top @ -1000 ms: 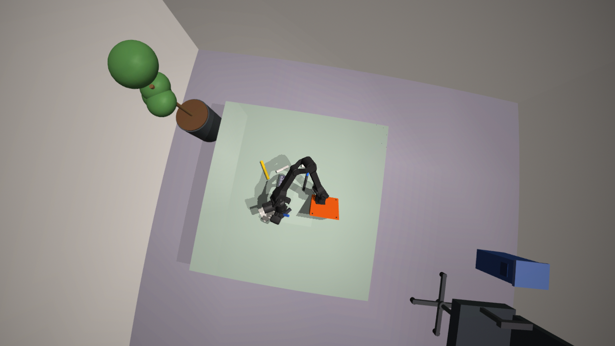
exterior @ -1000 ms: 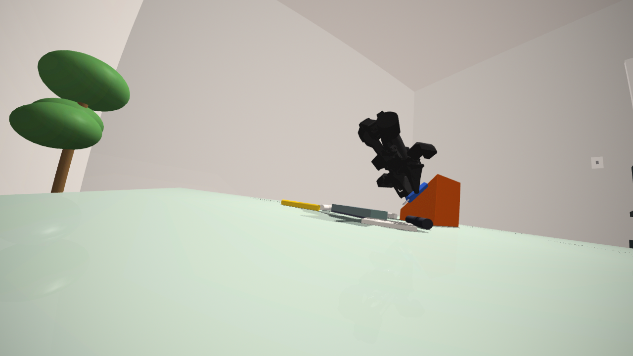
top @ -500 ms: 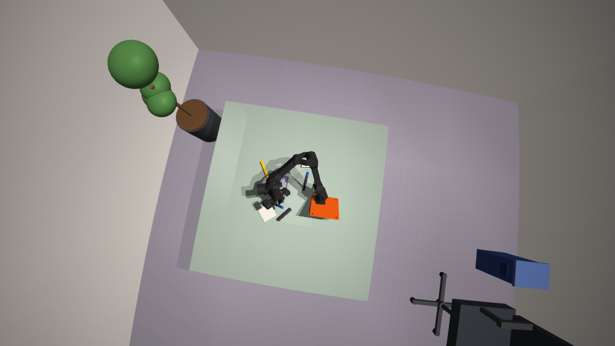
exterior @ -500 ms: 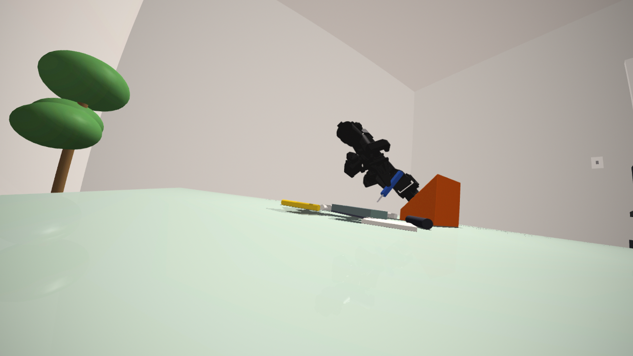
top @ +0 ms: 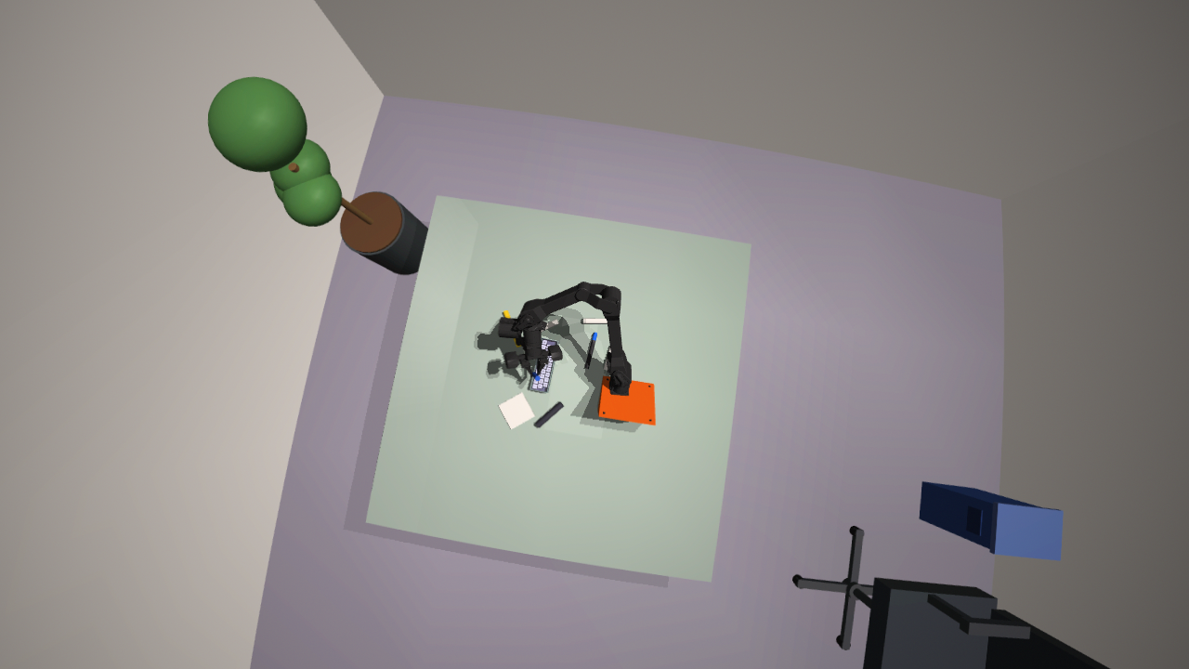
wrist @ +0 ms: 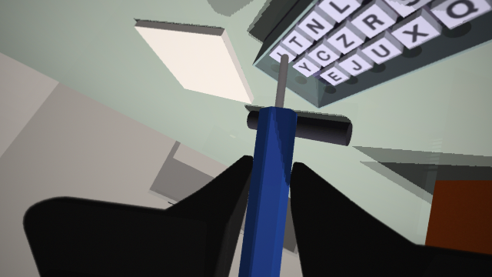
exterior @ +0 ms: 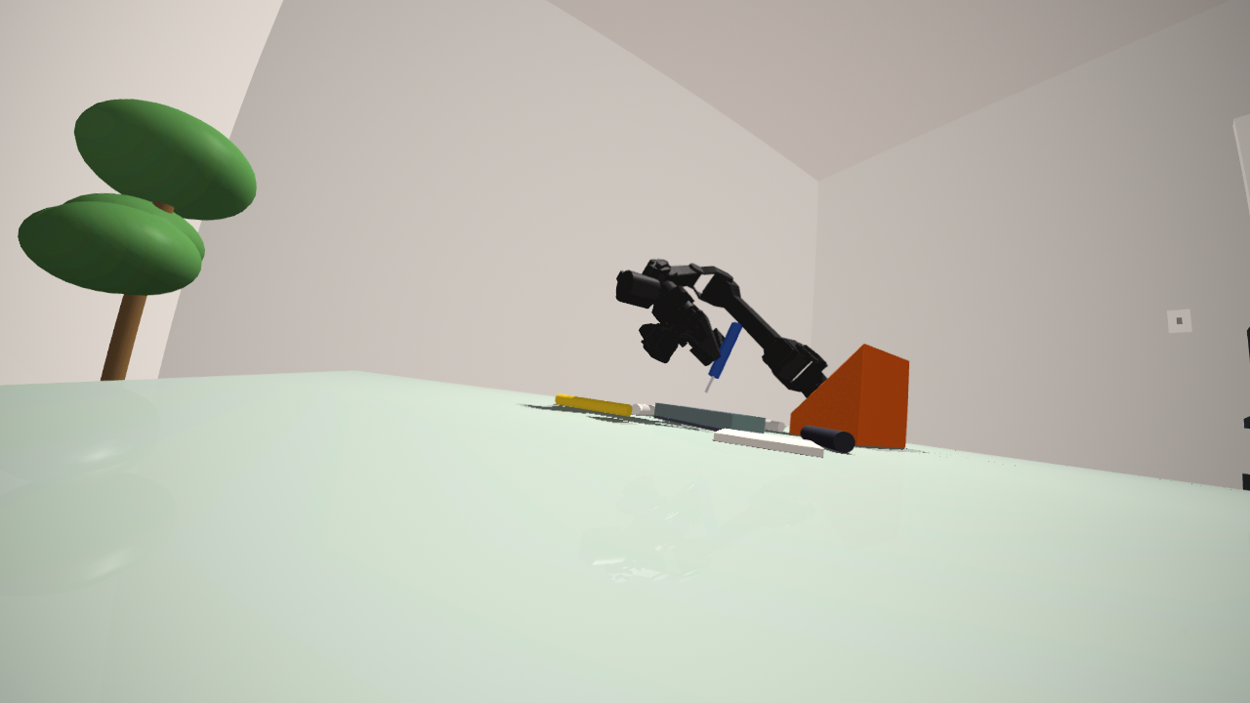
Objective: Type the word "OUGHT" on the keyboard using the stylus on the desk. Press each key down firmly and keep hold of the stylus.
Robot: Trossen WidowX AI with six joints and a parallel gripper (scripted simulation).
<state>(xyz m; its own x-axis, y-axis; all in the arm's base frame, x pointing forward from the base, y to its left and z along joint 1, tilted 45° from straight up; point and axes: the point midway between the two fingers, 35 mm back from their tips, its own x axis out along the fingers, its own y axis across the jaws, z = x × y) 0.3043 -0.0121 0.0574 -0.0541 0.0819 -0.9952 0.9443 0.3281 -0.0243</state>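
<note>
My gripper is shut on the blue stylus, whose thin grey tip points at the near corner of the keyboard, over the key at the end of the row with T, N and L. The keyboard has white lettered keys on a grey-green base. In the exterior view the stylus hangs tilted above the keyboard, its tip clear of the keys. In the top view the gripper is over the keyboard.
A white pad and a dark cylinder lie beside the keyboard. The orange arm base stands to the right. A yellow stick, a white stick and a dark pen lie on the desk.
</note>
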